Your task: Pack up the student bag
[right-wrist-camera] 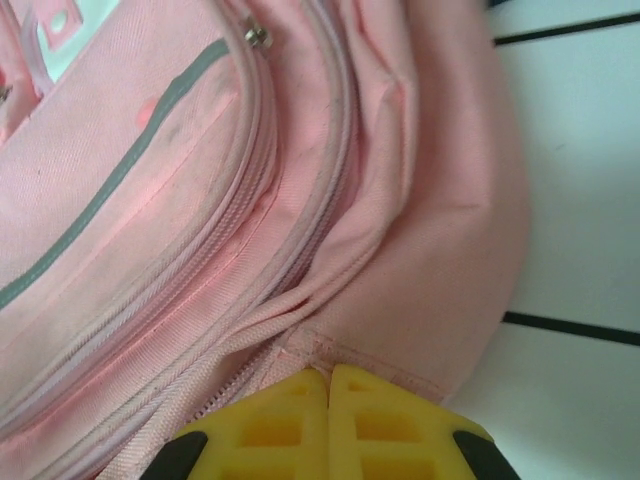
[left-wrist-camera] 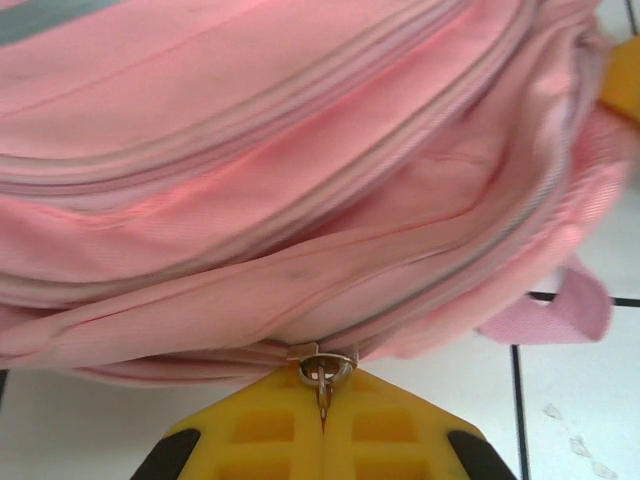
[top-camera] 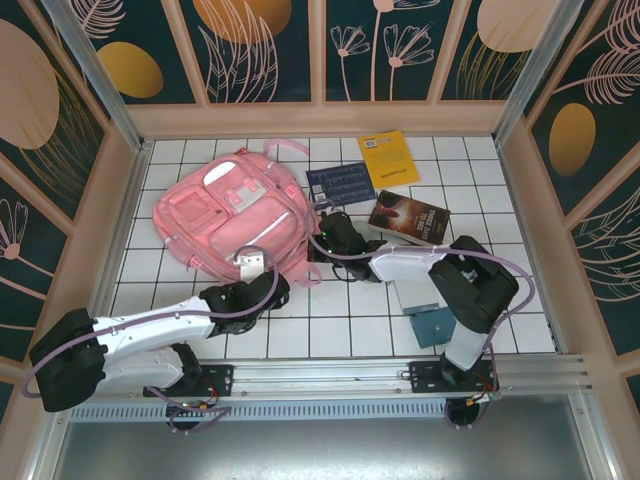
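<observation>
The pink student bag lies flat on the white tiled table, left of centre. My left gripper is at the bag's near edge. In the left wrist view its yellow fingers are shut on the thin tab of a metal zipper pull at the bag's lower seam. My right gripper is against the bag's right side. Its yellow fingers are pressed together on a stitched fabric seam beside a zipper track of the bag.
A yellow book, a dark blue book and a dark-covered book lie to the right of the bag. A small blue object sits near the right arm's base. Wooden walls fence the table.
</observation>
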